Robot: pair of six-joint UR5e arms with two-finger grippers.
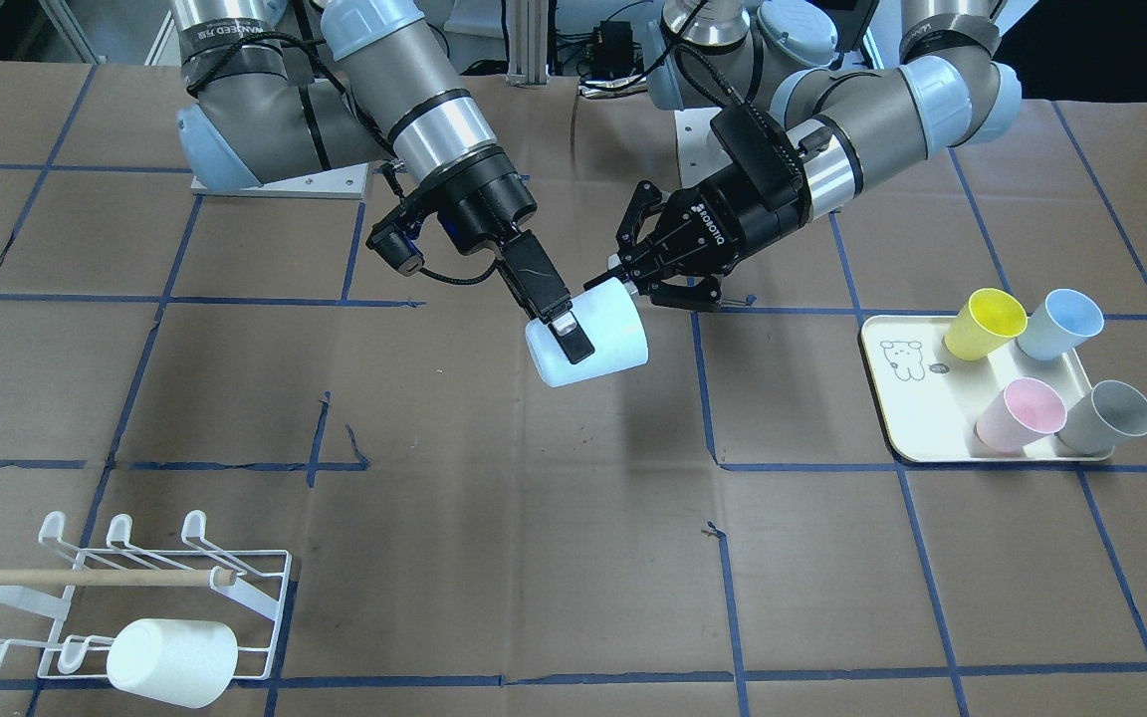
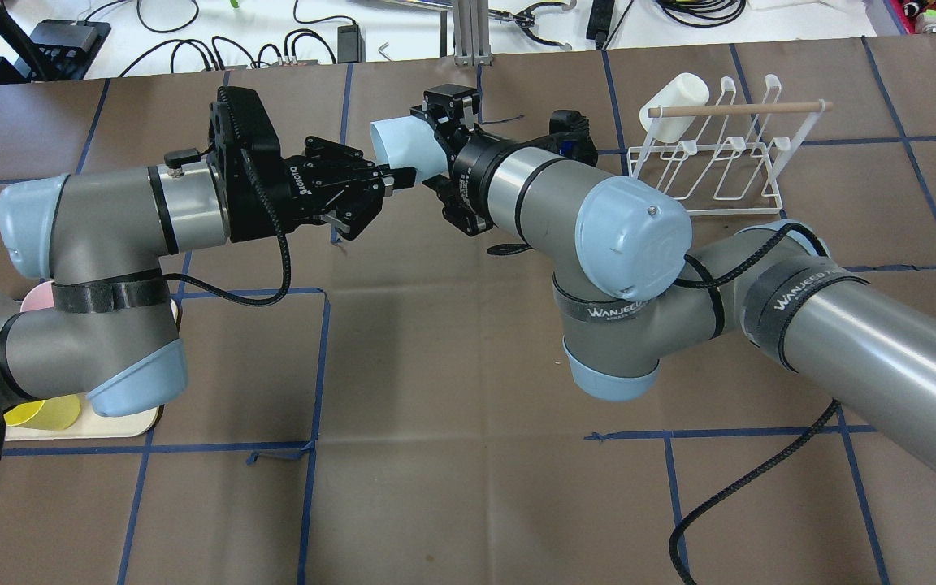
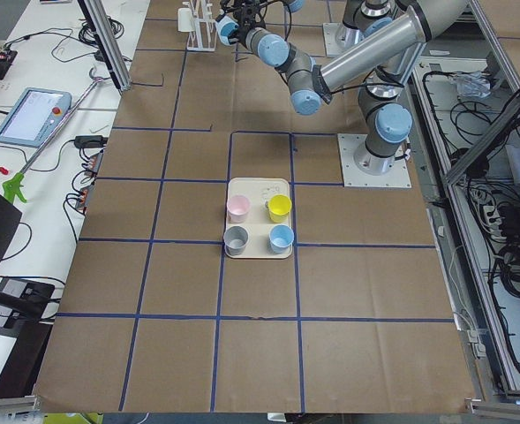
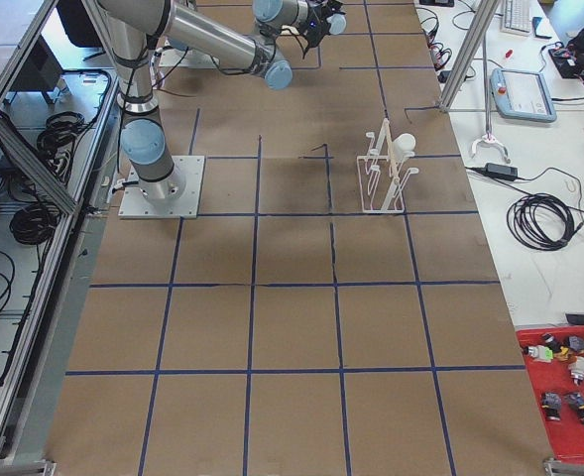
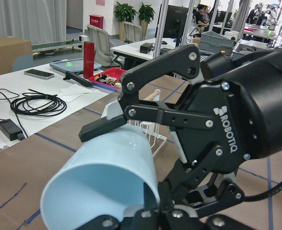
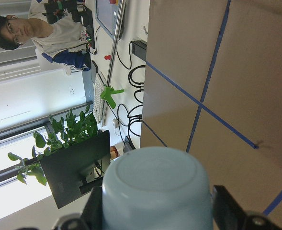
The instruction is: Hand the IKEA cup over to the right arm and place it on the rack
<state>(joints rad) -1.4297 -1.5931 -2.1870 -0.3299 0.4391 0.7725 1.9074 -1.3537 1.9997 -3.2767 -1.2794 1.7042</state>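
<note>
A pale blue cup [image 1: 605,351] hangs on its side above the table's middle. My right gripper [image 1: 573,349] is open around the cup's base end, one finger [image 1: 566,329] lying across its wall. The right wrist view shows the cup's bottom [image 6: 157,191] between the fingers. My left gripper [image 1: 658,284] is shut on the rim at the cup's mouth. From overhead the cup [image 2: 399,145] lies between the left gripper [image 2: 383,187] and the right gripper [image 2: 435,142]. The white wire rack [image 1: 86,576] stands off to the right arm's side.
A white cup [image 1: 170,662] hangs on the rack's [image 2: 740,108] end prong. A cream tray [image 1: 897,398] with a bear drawing on the left arm's side holds a yellow cup [image 1: 985,322], a blue cup [image 1: 1059,324], a pink cup [image 1: 1020,413] and a grey cup [image 1: 1106,416].
</note>
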